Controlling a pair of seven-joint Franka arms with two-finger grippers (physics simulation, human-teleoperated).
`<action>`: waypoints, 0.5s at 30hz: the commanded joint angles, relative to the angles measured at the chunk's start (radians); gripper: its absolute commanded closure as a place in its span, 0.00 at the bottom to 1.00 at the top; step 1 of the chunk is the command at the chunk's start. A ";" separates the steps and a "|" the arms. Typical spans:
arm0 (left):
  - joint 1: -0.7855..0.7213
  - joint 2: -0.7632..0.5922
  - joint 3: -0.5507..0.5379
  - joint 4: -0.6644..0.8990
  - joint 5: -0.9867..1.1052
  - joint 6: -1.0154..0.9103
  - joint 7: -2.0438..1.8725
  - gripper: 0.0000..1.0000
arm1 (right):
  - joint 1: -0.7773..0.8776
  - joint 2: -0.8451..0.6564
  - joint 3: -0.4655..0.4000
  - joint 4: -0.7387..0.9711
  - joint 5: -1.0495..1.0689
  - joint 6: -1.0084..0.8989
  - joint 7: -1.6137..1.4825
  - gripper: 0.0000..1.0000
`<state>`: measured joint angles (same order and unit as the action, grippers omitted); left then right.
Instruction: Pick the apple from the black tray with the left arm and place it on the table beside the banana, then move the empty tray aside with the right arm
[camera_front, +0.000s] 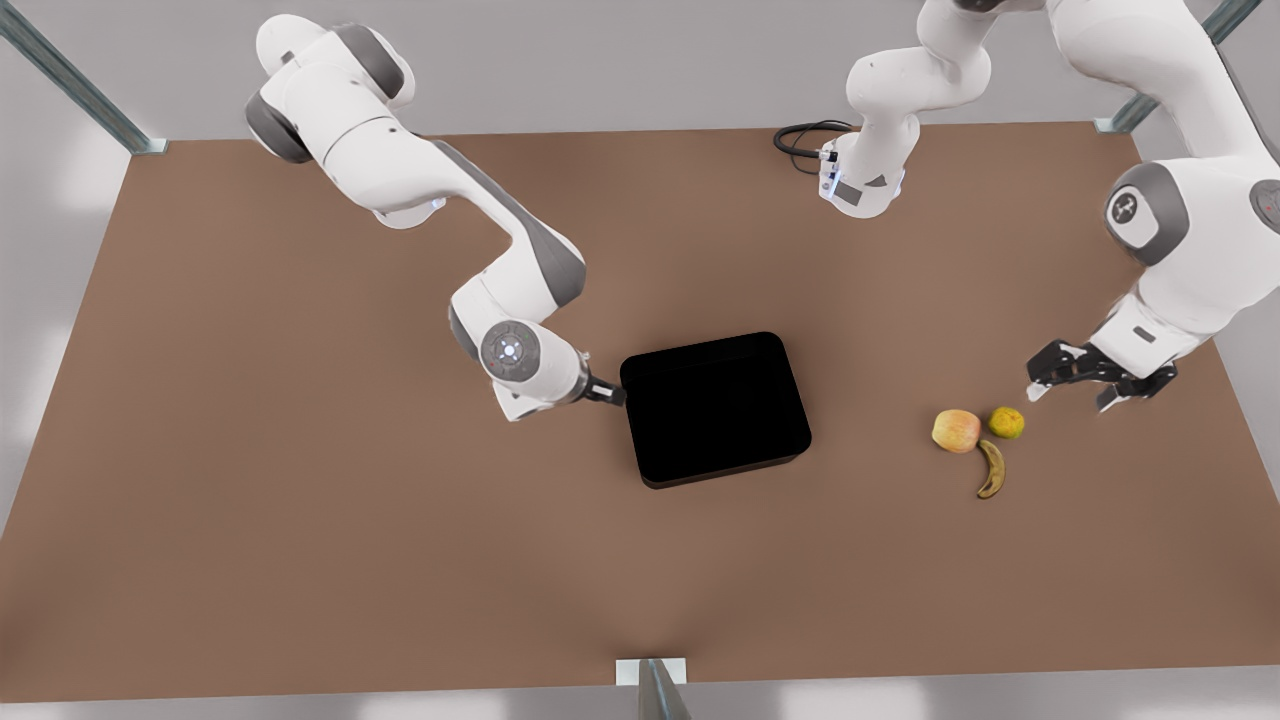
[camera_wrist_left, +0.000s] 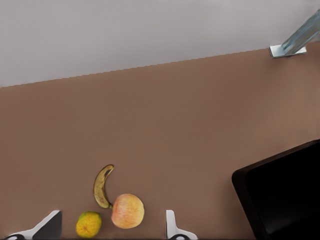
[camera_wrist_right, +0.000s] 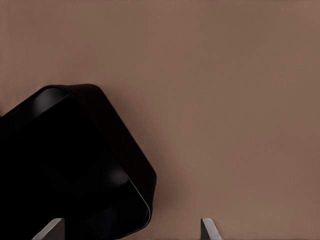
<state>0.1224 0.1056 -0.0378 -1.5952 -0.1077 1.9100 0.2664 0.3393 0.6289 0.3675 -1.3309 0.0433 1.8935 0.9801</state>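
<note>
The black tray lies near the middle of the table, empty, and is what remains to be moved. The apple already rests on the bare tabletop well off at the tray's 3 o'clock in the front view, touching or almost touching the banana at its 5 o'clock, with a small yellow-green fruit just beside it at its 2 o'clock.

The left gripper hangs near the fruit at about their 2 o'clock, claw spread and holding nothing; its wrist view looks down on the apple between the pale fingertips. That arm seems to be waiting now.

The right gripper is at the tray's 9 o'clock edge. Its wrist view shows the fingertips set wide apart, with one corner of the tray between them, so the claw is spread and not yet pinching.

The tray looks stiff and light, with a smooth matt skin that could slip. The low rim is the only hold: one finger inside, one outside, near the middle of a side rather than on the rounded corner, so the tray would not swing
</note>
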 joint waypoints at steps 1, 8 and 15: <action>-0.015 -0.006 -0.005 0.073 -0.058 -0.287 -0.194 0.00 | 0.035 0.023 0.001 0.018 -0.126 0.075 0.239 0.00; -0.181 0.190 0.091 0.165 0.072 -0.283 -0.331 0.00 | 0.083 0.094 0.004 0.019 -0.280 0.119 0.066 0.00; -0.168 0.243 0.090 0.219 0.032 -0.203 -0.277 0.00 | 0.092 0.160 0.025 0.019 -0.326 0.268 -0.009 0.00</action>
<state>-0.0365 0.3475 0.0552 -1.3785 -0.0735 1.6791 0.0909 0.4307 0.7881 0.3861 -1.3125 -0.2650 2.0824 1.0158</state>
